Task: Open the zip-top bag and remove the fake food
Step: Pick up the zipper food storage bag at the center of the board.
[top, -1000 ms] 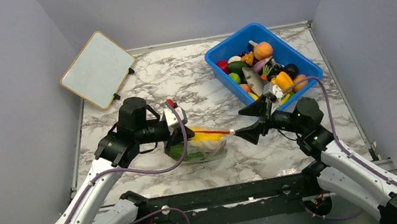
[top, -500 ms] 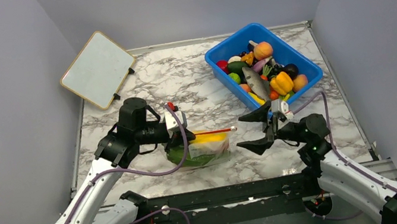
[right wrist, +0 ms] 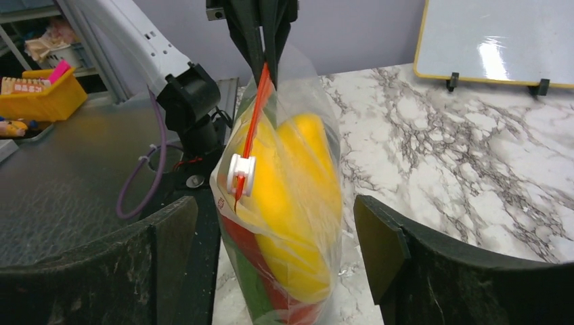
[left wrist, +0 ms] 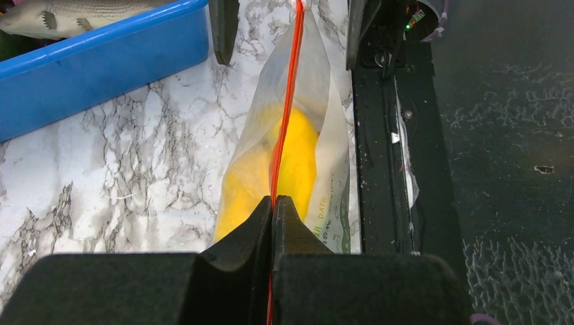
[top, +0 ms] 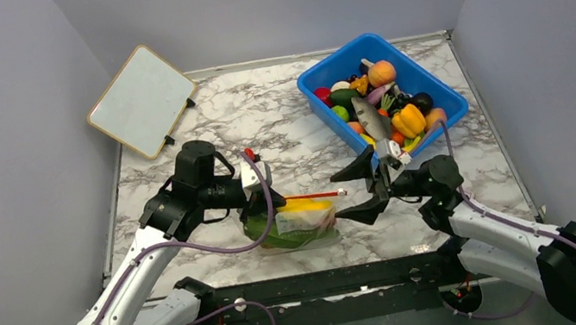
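The zip-top bag [top: 301, 223] hangs just above the marble table, with a yellow banana [top: 302, 206] and green and red fake food inside. My left gripper [top: 260, 198] is shut on the left end of its red-orange zip strip [top: 309, 197]; the wrist view shows the jaws [left wrist: 273, 203] pinching the strip [left wrist: 288, 101]. My right gripper [top: 357, 193] is open, its fingers straddling the bag's right end without touching it. In the right wrist view the bag [right wrist: 298, 203] and its white slider [right wrist: 241, 174] sit between the open fingers [right wrist: 274, 223].
A blue bin [top: 315, 80] full of toy food and a fish stands at the back right, close behind my right gripper; it also shows in the left wrist view [left wrist: 101, 68]. A whiteboard [top: 141, 101] leans at the back left. The table's front edge lies just below the bag.
My right gripper stayed open, shifted a little, and now sits around the bag's right end. The bag sagged a little. The left gripper kept its hold.
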`<action>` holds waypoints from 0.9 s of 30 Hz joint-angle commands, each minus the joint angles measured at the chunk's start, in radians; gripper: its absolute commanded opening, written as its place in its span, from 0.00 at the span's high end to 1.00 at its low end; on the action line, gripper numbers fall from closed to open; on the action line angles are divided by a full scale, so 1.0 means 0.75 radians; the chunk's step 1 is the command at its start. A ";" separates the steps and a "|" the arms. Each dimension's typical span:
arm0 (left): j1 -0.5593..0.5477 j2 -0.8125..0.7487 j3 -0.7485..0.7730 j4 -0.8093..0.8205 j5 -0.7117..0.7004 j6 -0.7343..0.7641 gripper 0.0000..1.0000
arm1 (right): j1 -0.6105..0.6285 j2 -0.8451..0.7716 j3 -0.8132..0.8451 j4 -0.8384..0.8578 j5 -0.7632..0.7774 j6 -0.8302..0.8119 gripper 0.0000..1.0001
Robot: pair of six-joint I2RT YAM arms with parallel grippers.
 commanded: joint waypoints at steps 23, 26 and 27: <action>-0.005 -0.032 0.036 0.043 0.019 0.000 1.00 | 0.117 0.033 -0.099 0.195 0.287 0.091 0.80; -0.003 -0.028 0.037 0.044 0.021 0.002 1.00 | 0.117 0.000 -0.103 0.158 0.317 0.092 0.87; -0.003 -0.026 0.039 0.043 0.023 0.002 1.00 | 0.117 -0.007 -0.101 0.146 0.324 0.093 0.87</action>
